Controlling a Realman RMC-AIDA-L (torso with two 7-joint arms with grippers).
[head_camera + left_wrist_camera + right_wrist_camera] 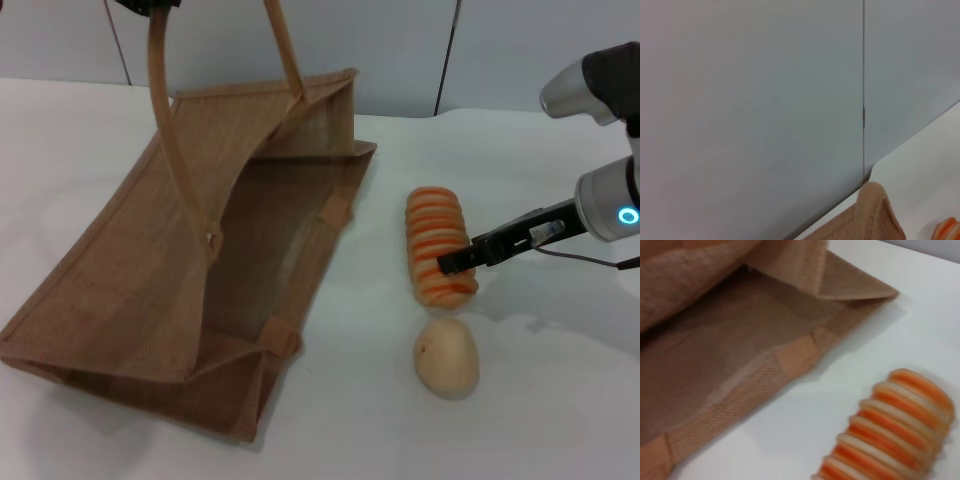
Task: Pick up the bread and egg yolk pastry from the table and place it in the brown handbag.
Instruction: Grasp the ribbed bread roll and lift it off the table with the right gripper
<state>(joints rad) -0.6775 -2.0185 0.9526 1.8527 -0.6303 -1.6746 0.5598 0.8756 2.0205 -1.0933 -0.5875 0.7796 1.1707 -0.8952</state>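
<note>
Brown handbag (pixel 190 290): we see it lying on the white table (pixel 560 420), well to the left of the right gripper's jaws, its mouth open toward the bread. One arched handle (pixel 165 110) rises to the top edge of the head view, where a dark part of the left gripper (pixel 148 5) meets it.
Bag contents: we see only bare woven lining inside, in the head view and in the right wrist view (pixel 715 355).
Bread (pixel 438 247): it lies on the table just right of the bag's open mouth. Its long axis runs away from the robot, nearly parallel to the bag's mouth edge, one end pointing to the far wall and the other toward the egg yolk pastry. The orange and pale ridges cross it from side to side.
Right gripper (pixel 462 262): its dark fingers reach in from the right and meet the near end of the loaf; we cannot tell how wide the jaws stand or whether they grip it.
Egg yolk pastry (pixel 447 356): it sits on the table just nearer the robot than the jaws, close to the loaf's near end but apart from it.
Left gripper jaws: we cannot tell their state.
Left wrist view: a grey wall panel, a bag corner (pixel 875 215) and a sliver of the bread (pixel 947 230).
</note>
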